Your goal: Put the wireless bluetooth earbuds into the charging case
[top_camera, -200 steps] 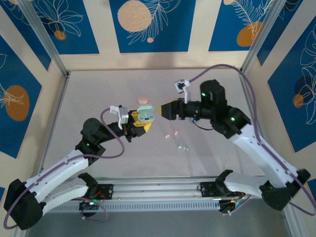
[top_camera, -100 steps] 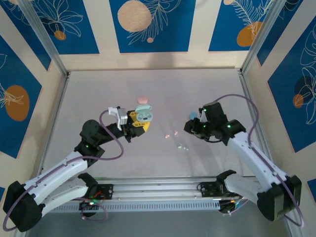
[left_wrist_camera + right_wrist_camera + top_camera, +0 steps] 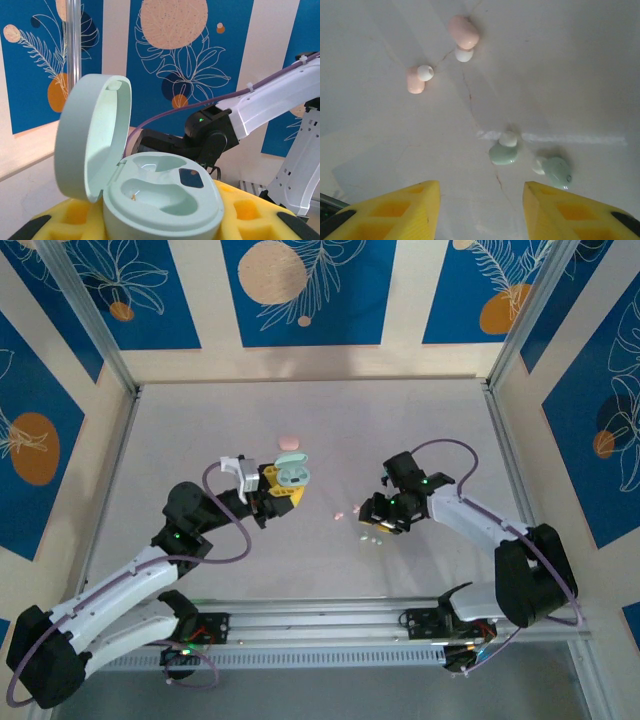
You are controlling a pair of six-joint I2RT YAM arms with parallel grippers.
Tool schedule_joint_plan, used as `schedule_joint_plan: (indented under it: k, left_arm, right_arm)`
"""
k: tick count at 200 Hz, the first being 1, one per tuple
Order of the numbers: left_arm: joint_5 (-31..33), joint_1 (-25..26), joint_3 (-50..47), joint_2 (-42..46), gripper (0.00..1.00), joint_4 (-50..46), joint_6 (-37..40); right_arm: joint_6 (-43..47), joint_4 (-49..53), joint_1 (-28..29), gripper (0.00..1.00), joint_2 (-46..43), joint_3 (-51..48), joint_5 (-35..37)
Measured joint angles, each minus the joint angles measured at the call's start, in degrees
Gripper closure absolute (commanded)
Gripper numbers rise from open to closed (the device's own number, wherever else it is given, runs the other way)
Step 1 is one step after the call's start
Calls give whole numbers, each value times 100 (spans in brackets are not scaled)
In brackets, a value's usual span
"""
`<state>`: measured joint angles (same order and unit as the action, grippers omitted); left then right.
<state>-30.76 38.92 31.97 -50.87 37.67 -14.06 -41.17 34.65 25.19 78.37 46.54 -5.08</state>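
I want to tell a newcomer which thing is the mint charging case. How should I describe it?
Start at the left arm and follow it to the left claw. The mint charging case sits in that claw. Unlike the pink item lying on the table beyond it, its round lid stands open.

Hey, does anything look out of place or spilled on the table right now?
Two pink earbuds and two mint earbuds lie loose on the table, while the open mint case held in the left end effector has both sockets empty. Nothing looks damaged.
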Motion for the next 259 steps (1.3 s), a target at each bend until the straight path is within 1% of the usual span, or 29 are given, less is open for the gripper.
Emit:
schedule_joint_plan:
  k: [48, 106, 183, 259]
  left_arm:
    - [-2, 0, 0, -55, 77, -52, -42]
    - [31, 0, 0, 94, 77, -192, -39]
    - [42, 0, 0, 94, 76, -212, -39]
    - [44, 0, 0, 94, 76, -214, -39]
  right_arm:
    - [463, -299, 9, 53, 1086, 494, -122]
    - [697, -424, 17, 54, 1744, 796, -136]
    - [730, -264, 236, 55, 1897, 787, -114]
    - [577, 50, 452, 55, 1696, 621, 0]
